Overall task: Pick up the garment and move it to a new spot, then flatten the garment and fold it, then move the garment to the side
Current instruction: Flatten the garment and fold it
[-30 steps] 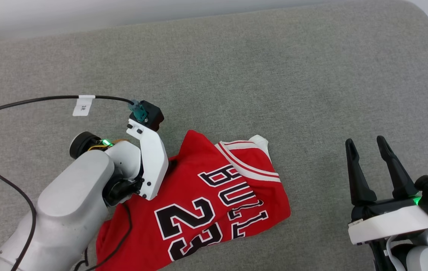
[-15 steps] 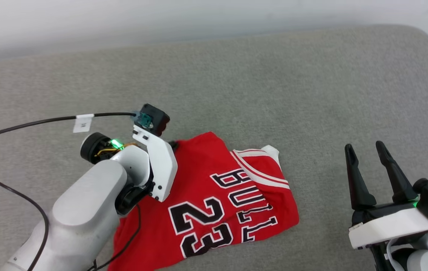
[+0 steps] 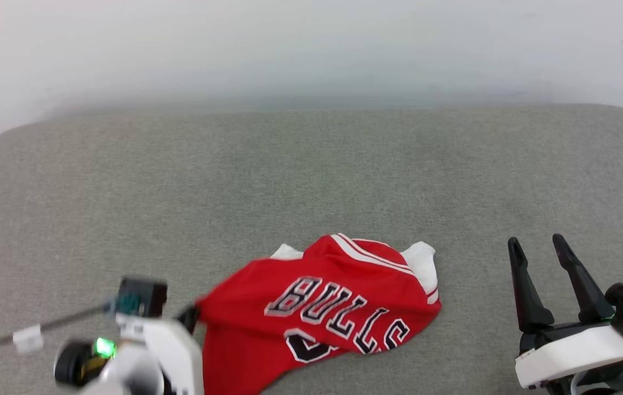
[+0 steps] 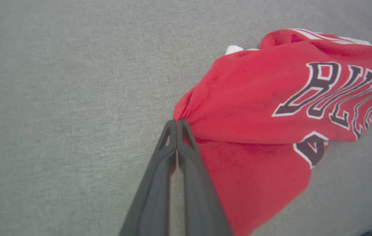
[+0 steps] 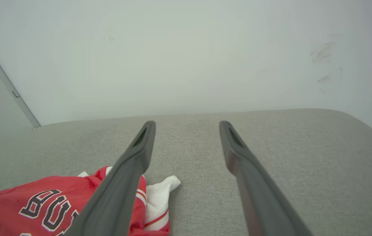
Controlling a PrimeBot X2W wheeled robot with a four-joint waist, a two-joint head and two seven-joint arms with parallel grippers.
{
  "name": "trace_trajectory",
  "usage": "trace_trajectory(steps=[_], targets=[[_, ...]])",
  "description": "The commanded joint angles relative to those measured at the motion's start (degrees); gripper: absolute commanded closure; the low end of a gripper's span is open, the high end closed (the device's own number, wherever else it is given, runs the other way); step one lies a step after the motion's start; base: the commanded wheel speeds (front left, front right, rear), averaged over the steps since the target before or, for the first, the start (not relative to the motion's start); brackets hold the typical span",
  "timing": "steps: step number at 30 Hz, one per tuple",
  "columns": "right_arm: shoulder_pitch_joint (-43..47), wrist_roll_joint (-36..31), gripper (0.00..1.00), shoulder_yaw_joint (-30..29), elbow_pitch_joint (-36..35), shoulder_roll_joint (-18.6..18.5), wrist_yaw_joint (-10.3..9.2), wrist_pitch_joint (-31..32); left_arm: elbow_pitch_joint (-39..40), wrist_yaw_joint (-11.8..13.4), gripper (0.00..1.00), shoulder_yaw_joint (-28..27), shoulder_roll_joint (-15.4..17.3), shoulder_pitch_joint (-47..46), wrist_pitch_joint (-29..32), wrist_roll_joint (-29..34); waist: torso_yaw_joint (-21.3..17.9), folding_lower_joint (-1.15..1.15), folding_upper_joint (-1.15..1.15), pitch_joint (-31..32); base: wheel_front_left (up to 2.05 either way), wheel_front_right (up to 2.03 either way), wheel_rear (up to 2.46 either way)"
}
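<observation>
Our left tool (image 4: 176, 123) has just gone from spread to pressed together. Its two dark fingers now pinch a bunched corner of the garment (image 3: 333, 291) at the red edge nearest that arm. The cloth has answered the grip. A second ago it lay flatter, with the number in full view. Now it rises in a taut ridge from the pinch and drapes back down, with the lettering stretched across the top and most of the number tucked beneath. Our head camera has also tipped up to take in more wall, so we do not read the shift across the picture as travel.

The garment sits toward the near side of the grey cushioned surface (image 3: 311, 164), its white sleeve ends still resting on it — partly lifted, we judge, not yet clear. Our right tool (image 3: 536, 240) stands spread and empty, well apart from the cloth. We take it that the pinch is only brief and letting the cloth back down onto the cushion comes next.
</observation>
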State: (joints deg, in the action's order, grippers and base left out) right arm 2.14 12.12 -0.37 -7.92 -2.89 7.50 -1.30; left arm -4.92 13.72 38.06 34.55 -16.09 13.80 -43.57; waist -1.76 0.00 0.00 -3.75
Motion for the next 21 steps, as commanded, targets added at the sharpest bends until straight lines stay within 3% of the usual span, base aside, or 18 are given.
trace_trajectory(steps=[1,5,8,9,10,12,13,14,21], targets=[[0.96,0.20,0.00,-0.22,-0.58,0.02,-0.02,0.28,3.54,2.68,1.00,-0.68,0.80,5.67,-0.01,-1.77,0.90,0.00,0.00,0.42,0.00,0.00,0.00],[1.75,0.26,0.00,-0.28,-1.04,0.02,-0.02,0.68,6.87,6.55,1.00,-1.27,1.46,15.74,0.94,-6.10,1.39,0.00,0.00,0.85,0.00,0.00,0.00],[2.16,-0.03,0.00,-0.47,-1.42,0.02,-0.02,0.78,7.57,6.37,1.00,-0.56,0.13,20.02,1.69,-9.20,1.53,0.00,0.00,1.13,0.00,0.00,0.00],[2.25,-0.15,0.00,-0.49,-1.54,0.02,-0.02,0.90,7.55,6.16,0.68,-0.36,-0.32,20.81,1.75,-9.73,1.53,0.00,0.00,1.32,0.00,0.00,0.00],[2.34,-0.26,0.00,-0.56,-1.67,0.02,-0.02,0.99,7.43,6.31,0.00,-0.48,-0.51,21.01,0.95,-9.50,1.55,0.00,0.00,1.55,0.00,0.00,0.00],[2.62,-0.46,0.00,-0.88,-2.00,0.02,-0.02,1.15,7.58,6.42,0.00,-1.13,-1.52,20.22,-1.55,-8.63,1.73,0.00,0.00,2.00,0.00,0.00,0.00],[3.15,-0.50,0.00,-1.34,-2.77,0.02,-0.02,1.74,8.63,7.11,0.00,-3.29,-2.67,17.29,-7.58,-5.83,1.85,0.00,0.00,2.71,0.00,0.00,0.00],[3.28,-0.51,0.00,-1.43,-2.94,0.02,-0.02,1.92,9.03,6.94,0.00,-3.81,-2.86,16.32,-8.66,-5.28,1.88,0.00,0.00,2.81,0.00,0.00,0.00],[3.43,-0.09,0.00,-2.08,-3.54,0.02,-0.02,2.72,8.83,4.99,0.00,-4.31,-2.13,7.89,-9.82,-1.70,1.29,0.00,0.00,2.78,0.00,0.00,0.00]])
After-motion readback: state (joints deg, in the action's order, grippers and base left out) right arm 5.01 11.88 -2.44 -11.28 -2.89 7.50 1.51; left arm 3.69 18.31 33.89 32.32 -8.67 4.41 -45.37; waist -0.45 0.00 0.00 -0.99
